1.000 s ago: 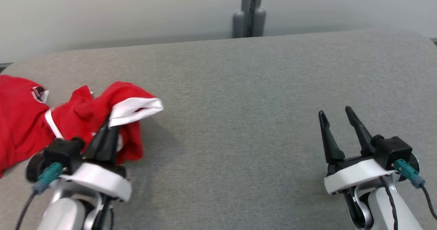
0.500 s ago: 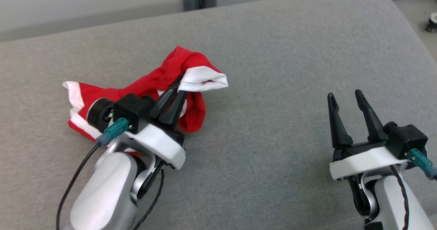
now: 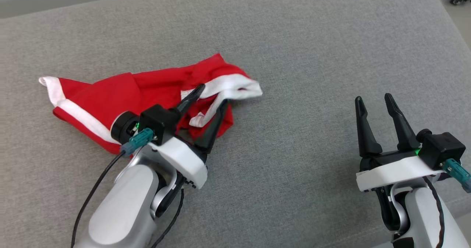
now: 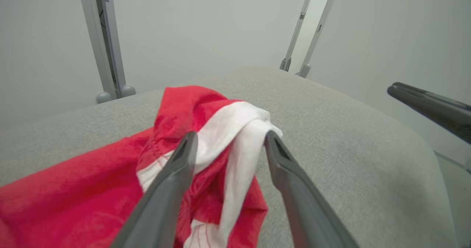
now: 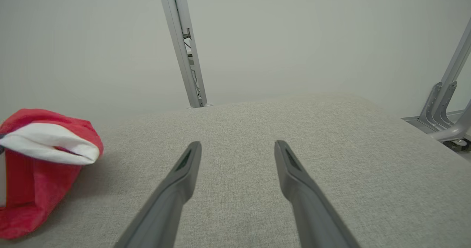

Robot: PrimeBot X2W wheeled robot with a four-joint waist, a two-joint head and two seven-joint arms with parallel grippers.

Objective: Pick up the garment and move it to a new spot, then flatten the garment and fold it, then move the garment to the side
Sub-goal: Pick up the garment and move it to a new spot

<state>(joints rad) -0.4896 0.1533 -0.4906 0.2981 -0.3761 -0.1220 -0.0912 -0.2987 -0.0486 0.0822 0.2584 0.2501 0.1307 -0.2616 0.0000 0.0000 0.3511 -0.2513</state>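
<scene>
- The garment (image 3: 121, 93), red with white trim, lies in a crumpled heap on the left part of the bench (image 3: 294, 49). It rests fully on the grey surface and is not lifted.
- The left hand (image 3: 213, 94) is at the right end of the heap with its fingers spread. The white band (image 3: 235, 86) lies between and beside them. One finger seems to touch the cloth, but nothing is pinched as far as I can see.
- The right hand (image 3: 373, 98) is spread too and empty. It is over bare bench, well apart from the garment.
- My judgement is that the first step, carrying the garment to a new spot, is at its end, because the cloth is down and no hand grips it. The flattening is not yet begun, as the cloth is bunched and folded over itself.
- The next move, I think, asks the left hand to draw back out of the folds without hooking the band on a finger. Loose cloth like this will follow easily.
- After this, both hands need edges to pull apart. A white-edged corner (image 3: 49, 84) points out at the far left of the heap and is easy to find. The right end is doubled over, so it is hard to tell which layer is the real edge.
- The right hand must cross toward the heap to help. With one hand only, the cloth would probably slide on the bench rather than spread.
</scene>
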